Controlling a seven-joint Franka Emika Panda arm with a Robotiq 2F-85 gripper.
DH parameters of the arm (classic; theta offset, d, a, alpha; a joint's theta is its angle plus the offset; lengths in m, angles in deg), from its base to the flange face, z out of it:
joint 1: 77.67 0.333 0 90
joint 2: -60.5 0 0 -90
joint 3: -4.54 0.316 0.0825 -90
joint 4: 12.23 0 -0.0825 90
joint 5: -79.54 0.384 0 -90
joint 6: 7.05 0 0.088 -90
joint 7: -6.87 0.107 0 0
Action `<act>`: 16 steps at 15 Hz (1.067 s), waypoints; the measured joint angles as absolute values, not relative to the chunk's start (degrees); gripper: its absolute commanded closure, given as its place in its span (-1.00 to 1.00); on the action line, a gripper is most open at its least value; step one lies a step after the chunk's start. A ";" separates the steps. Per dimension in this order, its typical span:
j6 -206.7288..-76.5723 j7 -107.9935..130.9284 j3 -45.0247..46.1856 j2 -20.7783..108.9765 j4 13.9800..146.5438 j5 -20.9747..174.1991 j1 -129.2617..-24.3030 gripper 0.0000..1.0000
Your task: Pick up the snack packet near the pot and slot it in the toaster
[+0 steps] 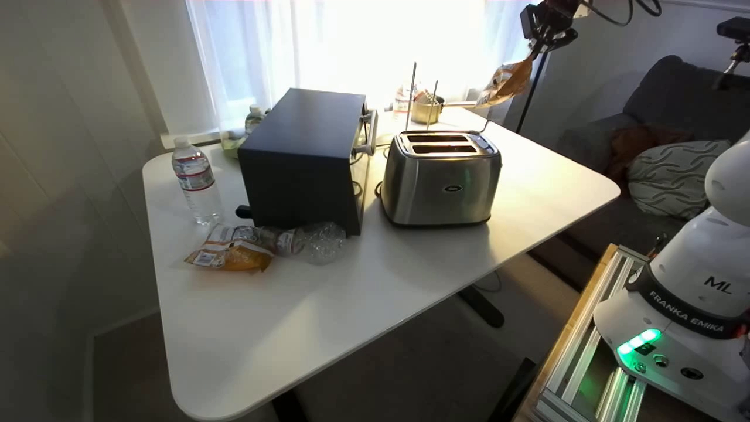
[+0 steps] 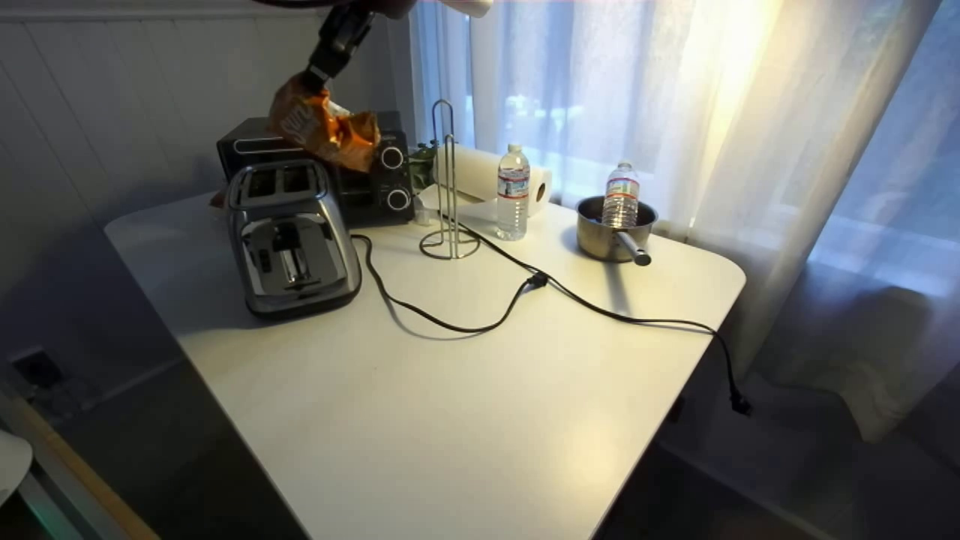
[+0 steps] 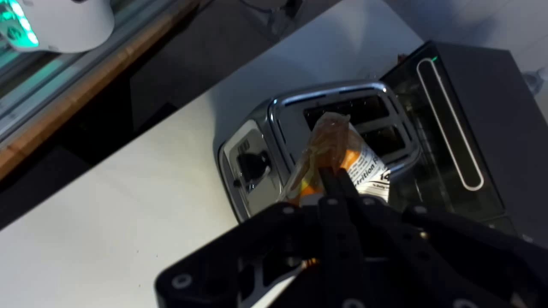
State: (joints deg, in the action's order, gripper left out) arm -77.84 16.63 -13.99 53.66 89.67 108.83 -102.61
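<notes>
The snack packet, crinkly brown-orange, hangs in the air from my gripper in both exterior views (image 1: 507,82) (image 2: 322,131). My gripper (image 1: 534,50) (image 2: 315,79) (image 3: 334,171) is shut on the packet's upper edge. The silver two-slot toaster (image 1: 439,190) (image 2: 255,232) stands on the white table, slots up. In the wrist view the packet (image 3: 370,171) overlaps the toaster top (image 3: 293,122) and covers part of its slots. The packet is above the toaster, not seen touching it. The pot (image 2: 600,244) (image 1: 423,112) stands at the table's far side with a bottle in it.
A black boxy oven (image 1: 299,140) (image 3: 475,124) stands beside the toaster. A wire paper-towel stand (image 2: 450,199), a water bottle (image 2: 513,199) and black cords (image 2: 480,328) are on the table. A yellow-orange packet (image 1: 234,255) and clear wrappers (image 1: 322,241) lie by the oven.
</notes>
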 measured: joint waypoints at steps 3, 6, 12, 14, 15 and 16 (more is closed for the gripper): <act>-72.94 20.35 -13.96 53.30 90.49 112.90 -101.80 0.98; -71.71 22.11 -13.94 52.60 91.14 115.01 -101.24 0.98; -71.65 22.21 -14.00 52.35 91.13 115.10 -101.24 1.00; -71.65 22.21 -14.00 52.27 91.24 115.10 -101.01 1.00; -71.65 22.38 -13.99 52.27 91.48 115.21 -100.68 1.00; -71.66 22.97 -13.93 52.30 91.90 115.49 -100.22 1.00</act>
State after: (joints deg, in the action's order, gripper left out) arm -71.66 22.97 -13.93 52.30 91.90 115.49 -100.22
